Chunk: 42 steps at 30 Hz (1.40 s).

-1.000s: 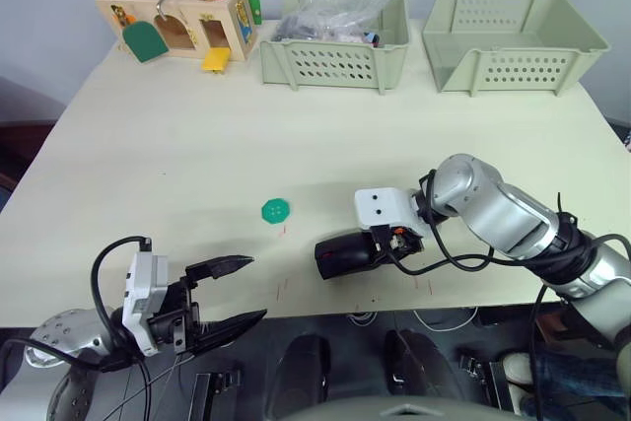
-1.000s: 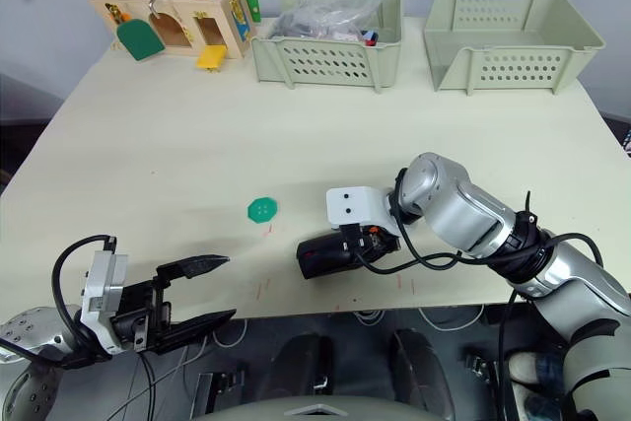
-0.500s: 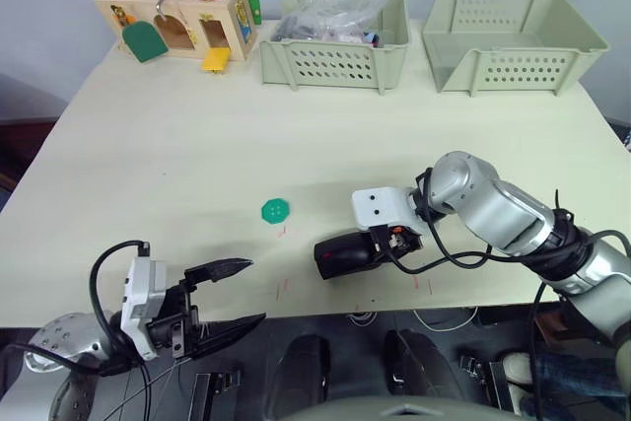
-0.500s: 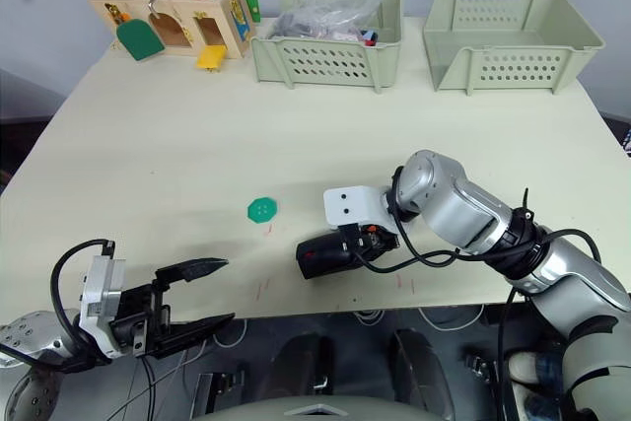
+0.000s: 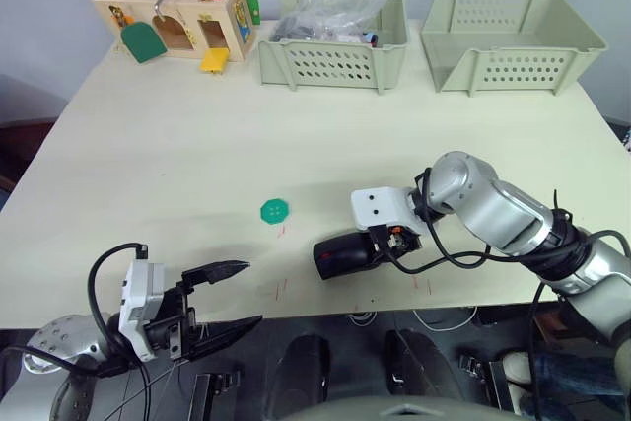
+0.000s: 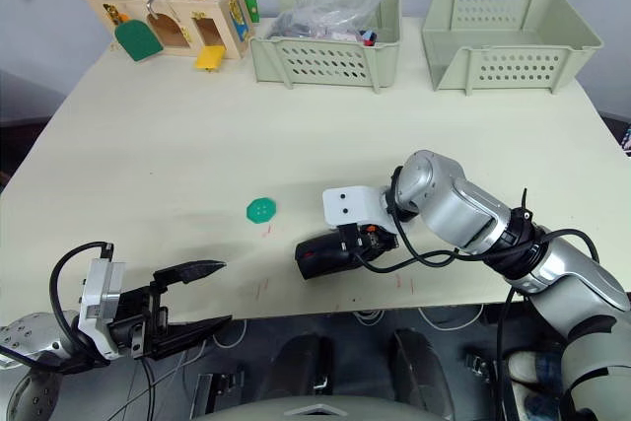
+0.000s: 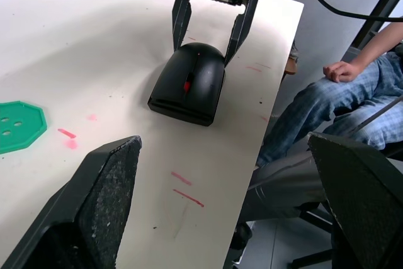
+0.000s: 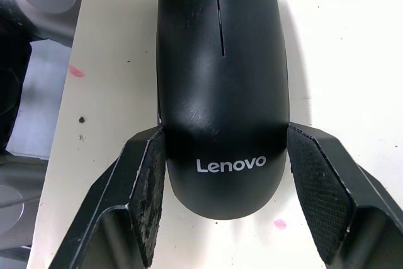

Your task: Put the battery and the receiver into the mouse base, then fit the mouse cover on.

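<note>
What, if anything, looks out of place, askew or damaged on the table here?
Nothing stands out. The mouse sits flat near the table's front edge with its cover on and seated evenly, the right gripper straddling its rear. The green disc lies flat to its left. The left gripper is open off the table's edge.

Mouse cover (image 8: 220, 92) black – red wheel, white Lenovo lettering; disc (image 5: 275, 210) green; table (image 5: 177, 145) cream.

A pale cream table (image 5: 197, 145) carries a black mouse (image 5: 343, 255) near its front edge, cover seemingly seated on the base. A green disc (image 5: 275, 210) lies just to its left. Along the far edge stand a wooden latch box (image 5: 177, 19) and two pale green baskets (image 5: 335, 51) (image 5: 508, 41), one holding a plastic bag.
</note>
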Tool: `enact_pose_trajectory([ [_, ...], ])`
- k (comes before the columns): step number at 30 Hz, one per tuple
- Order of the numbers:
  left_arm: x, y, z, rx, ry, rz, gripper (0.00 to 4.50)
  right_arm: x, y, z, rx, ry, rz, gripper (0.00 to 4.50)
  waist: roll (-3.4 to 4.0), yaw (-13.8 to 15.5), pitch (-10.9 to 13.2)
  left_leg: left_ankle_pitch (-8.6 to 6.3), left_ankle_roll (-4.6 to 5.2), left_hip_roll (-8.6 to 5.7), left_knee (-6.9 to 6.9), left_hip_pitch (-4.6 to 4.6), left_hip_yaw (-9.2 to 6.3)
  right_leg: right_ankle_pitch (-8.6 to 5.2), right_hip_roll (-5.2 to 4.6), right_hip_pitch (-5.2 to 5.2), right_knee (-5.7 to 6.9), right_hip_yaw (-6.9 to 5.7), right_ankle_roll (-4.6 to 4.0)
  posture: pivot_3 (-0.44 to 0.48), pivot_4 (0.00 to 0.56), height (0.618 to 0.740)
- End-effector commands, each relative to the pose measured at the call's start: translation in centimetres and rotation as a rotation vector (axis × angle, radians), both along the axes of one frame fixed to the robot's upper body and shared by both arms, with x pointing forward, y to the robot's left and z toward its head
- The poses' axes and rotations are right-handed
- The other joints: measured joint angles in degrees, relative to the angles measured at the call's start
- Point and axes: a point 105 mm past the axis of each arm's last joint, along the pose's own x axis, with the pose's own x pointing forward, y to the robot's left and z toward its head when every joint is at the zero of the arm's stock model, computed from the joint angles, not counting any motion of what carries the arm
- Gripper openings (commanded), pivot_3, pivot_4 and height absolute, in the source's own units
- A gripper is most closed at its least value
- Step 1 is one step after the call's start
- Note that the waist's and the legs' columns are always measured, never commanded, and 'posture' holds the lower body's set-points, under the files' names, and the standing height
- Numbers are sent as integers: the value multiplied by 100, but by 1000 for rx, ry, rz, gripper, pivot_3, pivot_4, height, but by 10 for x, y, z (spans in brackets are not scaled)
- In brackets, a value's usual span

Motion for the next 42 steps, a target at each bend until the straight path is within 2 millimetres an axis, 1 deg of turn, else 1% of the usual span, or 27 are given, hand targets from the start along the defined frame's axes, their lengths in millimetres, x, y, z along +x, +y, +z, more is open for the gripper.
enact_pose_trajectory([
  [1,-1,0,2,-1,-19,-13,4500,1,2,4,5,-10,3,2395,0,0,0,0,0,0,0,0,0,0,0,0,0,0,0,0,150,740],
  [18,0,1,1,0,-25,-16,4500,0,3,5,11,-11,8,2395,0,-1,0,0,0,1,0,0,0,0,0,0,0,0,-1,0,150,740],
  [19,0,1,1,0,-26,-15,4500,0,3,5,11,-9,6,2895,0,-2,0,0,0,1,0,0,0,0,0,0,0,0,-1,0,150,740],
  [21,0,1,1,0,-26,-14,4500,0,3,6,13,-12,7,3493,0,-1,0,0,0,1,0,0,0,0,0,0,0,0,-1,0,150,740],
  [29,0,1,2,0,-26,-14,4500,0,4,8,22,-26,9,3493,2,-2,1,0,0,1,0,-2,0,0,-1,-2,0,-1,-1,0,150,740],
  [33,0,1,2,0,-26,-13,4500,0,5,18,58,-37,22,3493,2,-2,1,0,0,1,0,-2,1,0,-1,-2,0,-1,-1,0,150,740],
  [34,0,1,2,0,-26,-12,4500,-1,6,24,85,-35,27,3493,2,-1,1,0,0,1,0,-2,1,0,-1,-2,0,-1,-1,0,150,740],
  [35,0,1,2,1,-25,-11,4500,-4,13,35,170,-7,29,3493,2,-1,1,0,0,1,0,-2,1,0,-1,-2,0,-1,-1,0,150,740],
  [37,0,1,2,0,-24,-9,4500,-7,23,47,288,13,35,3493,2,-8,2,0,0,1,0,-3,0,0,-1,-2,0,-1,-1,0,150,740],
  [39,0,1,3,0,-23,-7,4500,-11,31,49,359,53,37,3493,1,-3,1,0,0,2,-2,-2,-1,0,1,-2,0,-1,-1,0,150,740],
  [41,0,0,3,0,-23,-8,4500,-13,37,43,384,68,25,3493,1,1,1,0,0,3,-3,-2,-4,-2,1,-1,0,-4,-3,0,150,740],
  [42,1,0,3,1,-24,-9,4500,-14,39,40,388,75,16,2989,1,5,1,0,0,2,-3,-3,-2,-1,-1,-1,0,-4,-3,0,150,740],
])
